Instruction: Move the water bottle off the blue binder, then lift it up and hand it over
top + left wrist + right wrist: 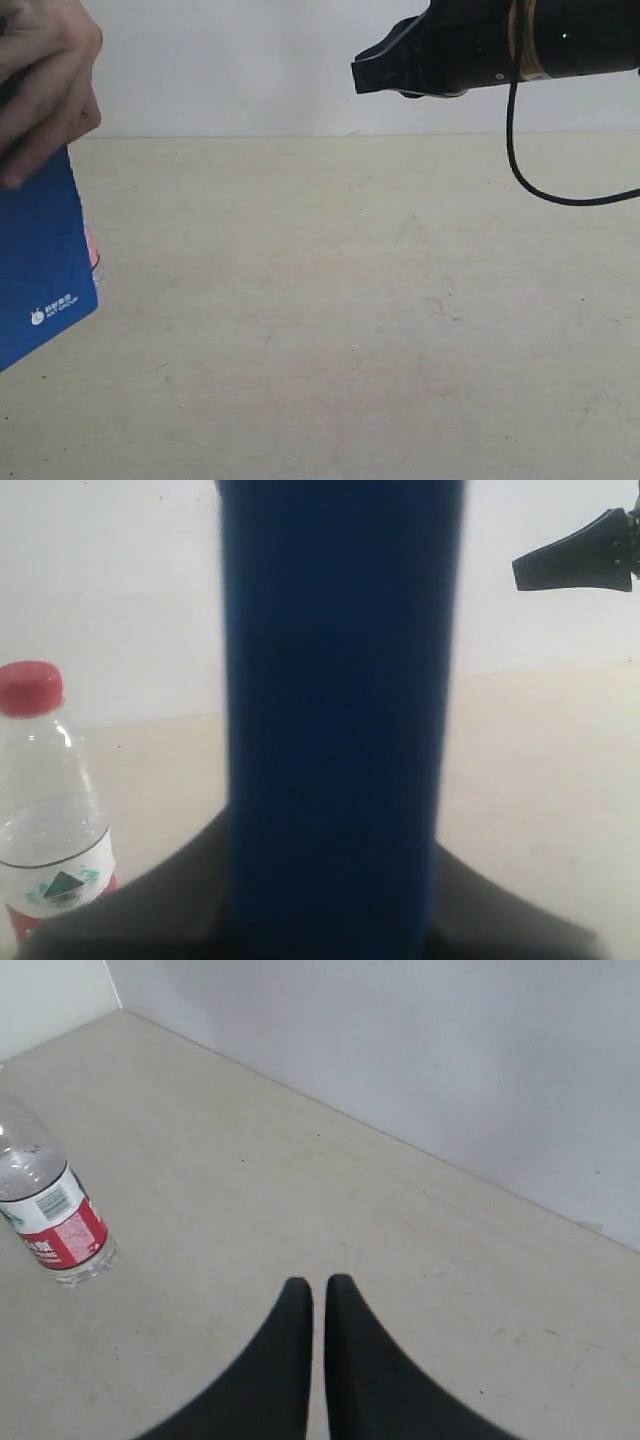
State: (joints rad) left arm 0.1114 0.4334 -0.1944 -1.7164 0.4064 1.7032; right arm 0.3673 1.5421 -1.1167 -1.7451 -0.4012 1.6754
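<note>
Closest to the lens in the left wrist view is the blue binder point(340, 720), a broad band down the middle of the frame. The left tool point(332, 835) is closed on its lower part, one dark finger showing on each side of the cover. The binder stands on edge, its long axis running from bottom to top of that frame. In the exterior view it sits at the far left edge, tipped slightly, white logo at the lower corner. A person's hand point(40, 80) at the upper left grips its top.

Next out, the water bottle point(45, 800) stands on the bench point(350, 300), off the binder, at the lower left of the left wrist frame. It is upright, long axis vertical, red cap on top. In the exterior view only a sliver of its red label peeks past the binder's right edge.

Farther off, the right tool point(318, 1285) hangs above the bench at the upper right of the exterior frame. Its fingers are almost together with a thin slit between them, and it holds nothing.

The main risk is the release. If the left tool lets go before the hand has a firm hold, the binder could drop or swing into the nearby bottle. The bottle would likely topple and roll.
</note>
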